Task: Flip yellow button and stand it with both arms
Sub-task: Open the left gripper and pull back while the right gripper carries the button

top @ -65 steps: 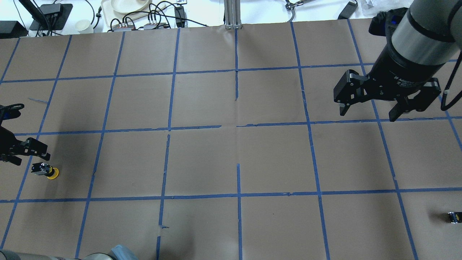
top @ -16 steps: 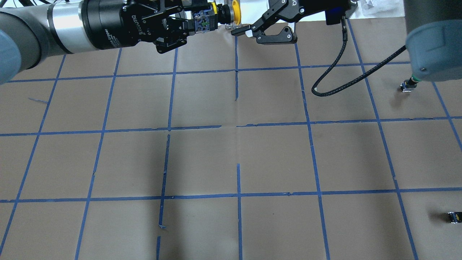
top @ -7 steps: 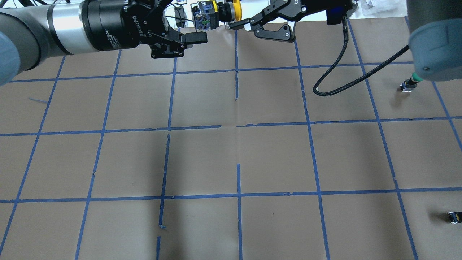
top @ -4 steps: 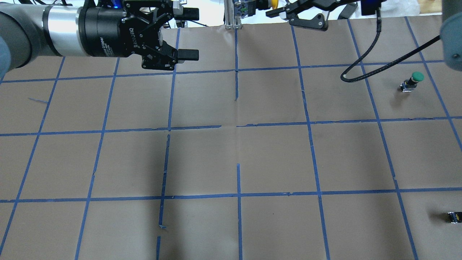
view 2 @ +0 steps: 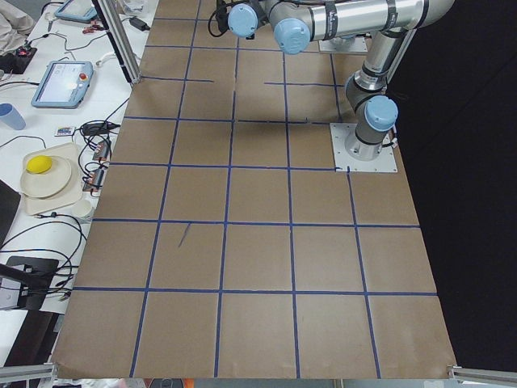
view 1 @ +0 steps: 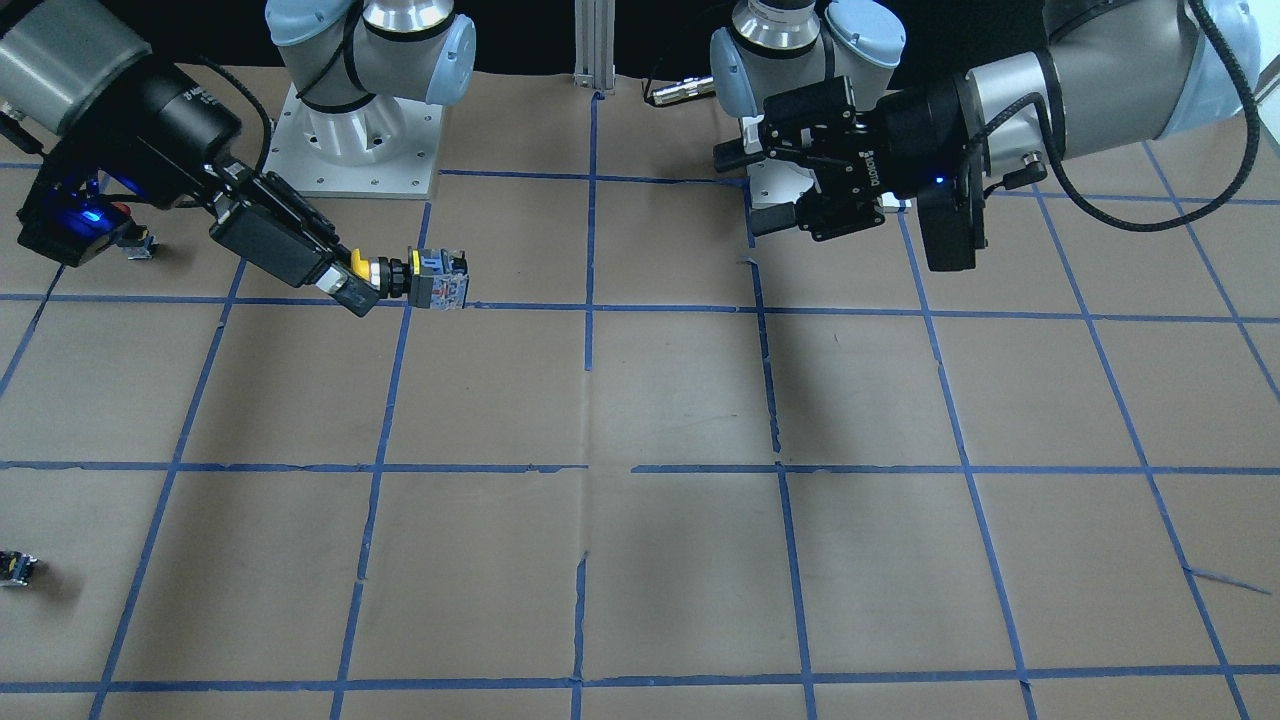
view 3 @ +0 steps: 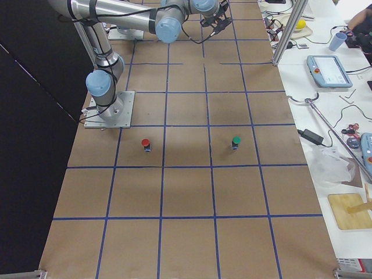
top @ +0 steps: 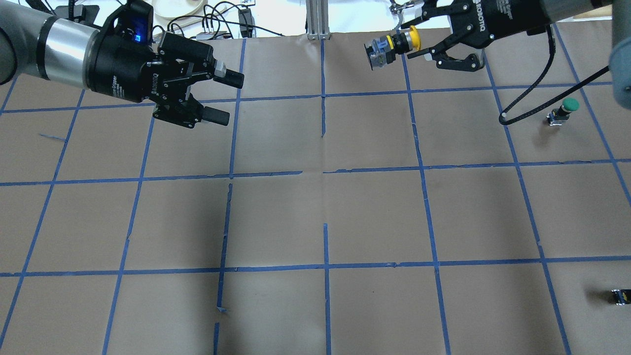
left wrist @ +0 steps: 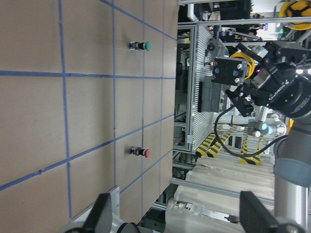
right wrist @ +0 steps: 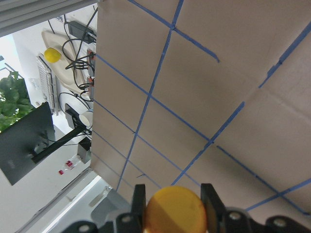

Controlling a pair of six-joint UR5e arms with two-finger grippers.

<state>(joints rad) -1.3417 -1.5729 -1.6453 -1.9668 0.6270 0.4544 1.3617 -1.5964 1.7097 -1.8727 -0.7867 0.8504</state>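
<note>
The right gripper (top: pixel 416 42) is clamped on the cap end of the yellow button (top: pixel 380 49), held above the counter (top: pixel 315 222). From the right wrist view the cap hides the button's base. The left gripper (top: pixel 229 98) gapes wide, empty.

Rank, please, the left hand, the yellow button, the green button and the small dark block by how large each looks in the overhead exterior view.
1. left hand
2. yellow button, held in the air, so nearness may inflate it
3. green button
4. small dark block

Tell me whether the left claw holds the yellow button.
No, the left claw is open and empty; the right claw grips the yellow button by its cap.
</note>
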